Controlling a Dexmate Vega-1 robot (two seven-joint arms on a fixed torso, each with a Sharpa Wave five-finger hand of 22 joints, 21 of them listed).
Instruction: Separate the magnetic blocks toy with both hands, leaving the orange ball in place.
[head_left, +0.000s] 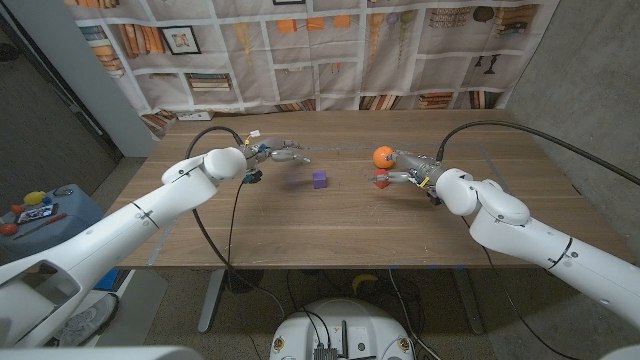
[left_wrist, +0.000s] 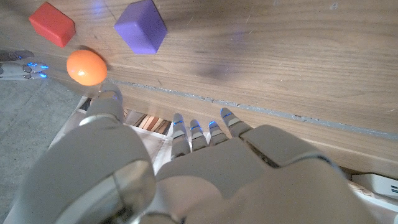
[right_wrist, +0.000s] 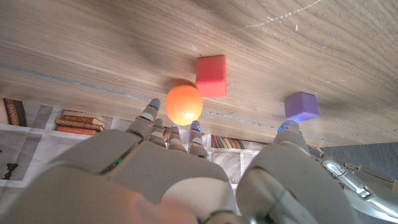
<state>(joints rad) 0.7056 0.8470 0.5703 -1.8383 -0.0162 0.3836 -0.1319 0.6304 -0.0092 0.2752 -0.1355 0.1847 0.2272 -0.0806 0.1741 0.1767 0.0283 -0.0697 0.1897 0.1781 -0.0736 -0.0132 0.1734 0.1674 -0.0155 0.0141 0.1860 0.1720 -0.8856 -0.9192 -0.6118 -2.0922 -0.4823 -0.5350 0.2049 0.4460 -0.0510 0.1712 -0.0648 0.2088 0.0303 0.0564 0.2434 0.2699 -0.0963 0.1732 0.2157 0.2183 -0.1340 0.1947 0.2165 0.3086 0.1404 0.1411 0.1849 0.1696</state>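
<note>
Blocks apart, each nearer its own hand.
The purple block (head_left: 319, 179) lies just beside the empty, spread left hand (head_left: 285, 153); the red block (head_left: 382, 180) sits under the empty, loosely spread right hand (head_left: 405, 167), beside the orange ball (head_left: 384, 156).

The desk (head_left: 330, 225) is brown wood with visible grain and a matt, lightly scratched top. The purple block (left_wrist: 141, 26) and red block (left_wrist: 51, 23) look like smooth matt plastic. The ball (right_wrist: 183, 104) is smooth, faintly shiny. Both arms' shells are glossy white plastic.
</note>
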